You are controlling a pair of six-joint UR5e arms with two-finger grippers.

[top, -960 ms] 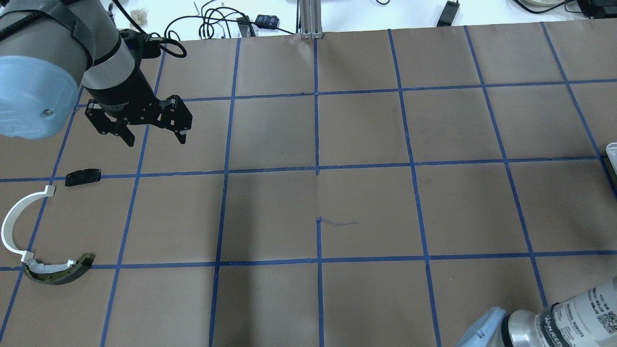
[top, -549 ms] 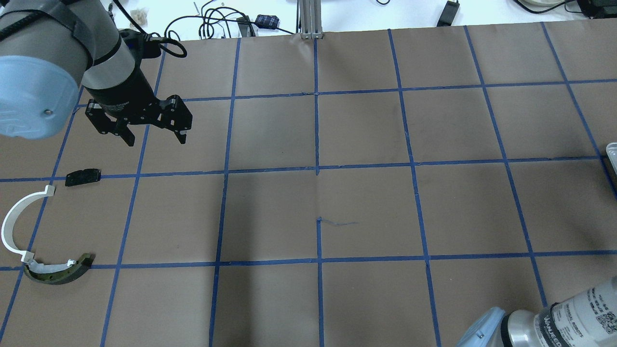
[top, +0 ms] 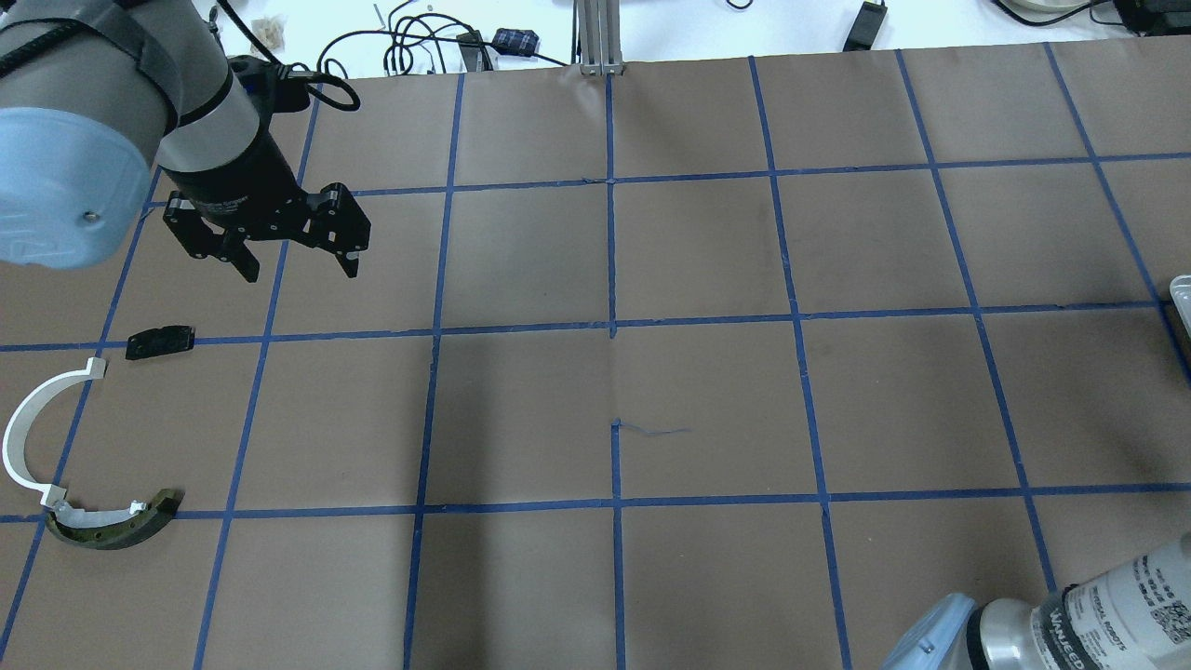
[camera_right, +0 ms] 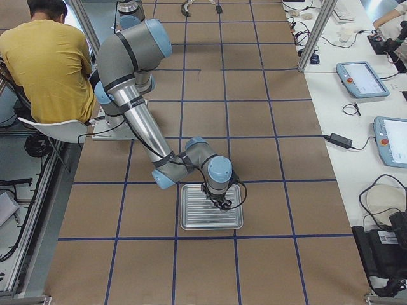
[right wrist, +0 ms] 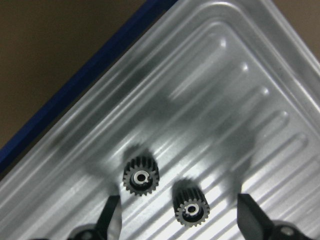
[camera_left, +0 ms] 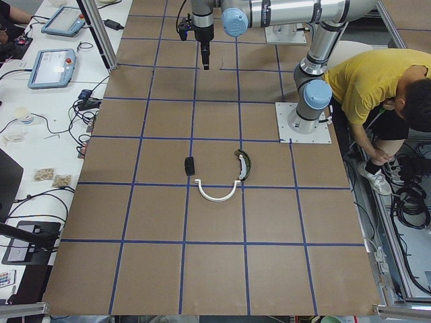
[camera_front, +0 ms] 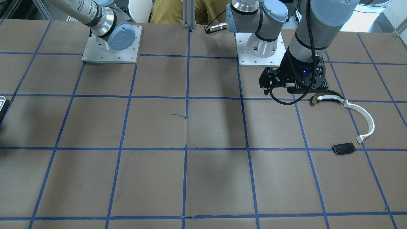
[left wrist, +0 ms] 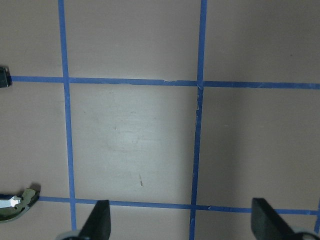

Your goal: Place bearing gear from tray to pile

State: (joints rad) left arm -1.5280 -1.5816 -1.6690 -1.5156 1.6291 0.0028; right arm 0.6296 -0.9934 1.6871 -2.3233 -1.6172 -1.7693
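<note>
1. Right claw (right wrist: 181, 215): you are seeing it released, with its fingers spread wide. It is hanging low over the tray (right wrist: 225, 95) and gripping nothing.
2. Bearing gears: two small black toothed gears are lying on the tray's ribbed metal floor. The first gear (right wrist: 141, 176) is sitting just ahead of the left-hand finger. The second gear (right wrist: 190, 210) is resting at 4 o'clock of the first, just beside it but apart, between the two fingers.
3. Tray, overhead view: only a pale corner (top: 1182, 288) is showing, at the 3 o'clock edge of the desk (top: 707, 391).
4. Left claw (top: 300, 270): you are seeing it released and empty, hovering over bare brown paper at the desk's 10 o'clock.
5. Pile (top: 56, 498): it is lying at the desk's 8 o'clock, well apart from the tray.
   - The white arc strip (top: 20, 423) is lying flat.
   - The olive-and-black curved piece (top: 112, 530) is touching the arc's lower end.
   - The black plate (top: 160, 341) is lying near the arc's upper end, at 7 o'clock of the left claw.
</note>
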